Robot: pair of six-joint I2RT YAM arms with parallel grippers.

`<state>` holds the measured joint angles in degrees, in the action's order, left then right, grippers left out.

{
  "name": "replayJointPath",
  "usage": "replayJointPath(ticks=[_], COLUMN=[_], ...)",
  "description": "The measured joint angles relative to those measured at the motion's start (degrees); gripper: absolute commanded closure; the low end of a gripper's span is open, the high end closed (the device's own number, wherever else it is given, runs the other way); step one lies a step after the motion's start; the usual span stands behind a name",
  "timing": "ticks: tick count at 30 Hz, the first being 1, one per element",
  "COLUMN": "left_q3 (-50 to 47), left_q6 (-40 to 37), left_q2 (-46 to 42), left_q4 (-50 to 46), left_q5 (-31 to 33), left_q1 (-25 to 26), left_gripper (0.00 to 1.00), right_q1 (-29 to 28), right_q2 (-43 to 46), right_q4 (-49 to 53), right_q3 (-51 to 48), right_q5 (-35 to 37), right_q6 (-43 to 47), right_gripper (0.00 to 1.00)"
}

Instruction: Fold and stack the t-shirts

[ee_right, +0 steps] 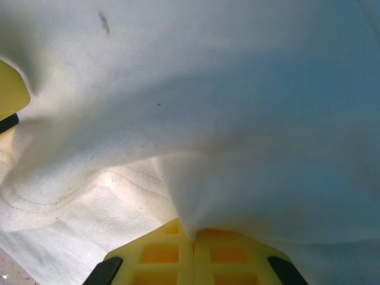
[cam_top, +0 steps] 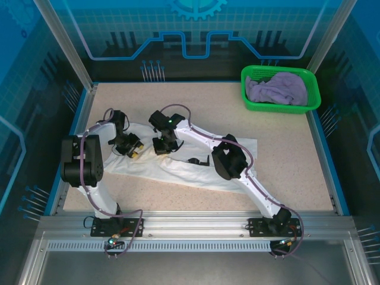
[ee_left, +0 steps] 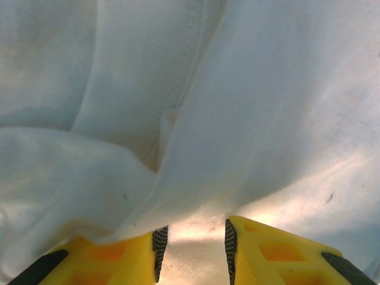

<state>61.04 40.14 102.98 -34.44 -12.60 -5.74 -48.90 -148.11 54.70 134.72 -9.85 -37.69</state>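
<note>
From above, the white t-shirt lies spread and rumpled across the left and middle of the table. A few black printed shapes near its centre are too small to read. Both arms reach down onto its left part, the left gripper just beside the right gripper. This view also takes in the lavender t-shirt, bunched in a heap inside the green basket at the far right corner, well apart from the white one. The wrist cameras give what the overhead view cannot: how the cloth sits at the fingers. On the left wrist, the yellow fingers stand a narrow way apart. A soft fold of white cloth is draped over the left one and more cloth shows in the gap, but whether any of it is pinched cannot be told. On the right wrist, the yellow fingers are pressed together with a ridge of white cloth caught between them and rising from the join. A double-stitched hem curves along the lower left of that view. Up close the fabric is a plain, fine knit, creased, with only a small dark fleck or two.
</note>
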Motion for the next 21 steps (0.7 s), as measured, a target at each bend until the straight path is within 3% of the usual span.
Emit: replayJointPath(ticks=[21], left_q3=[2.7], left_q6=[-1.5], left_q2=[1.3], left_q4=[-2.5], left_q5=[3.0], left_q1=[0.0], left_gripper=[0.64], right_q1=[3.6], right_q2=[0.0], right_q4=[9.7], right_q3=[2.9], right_q5=[-10.8], right_q6=[8.2], right_gripper=[0.91])
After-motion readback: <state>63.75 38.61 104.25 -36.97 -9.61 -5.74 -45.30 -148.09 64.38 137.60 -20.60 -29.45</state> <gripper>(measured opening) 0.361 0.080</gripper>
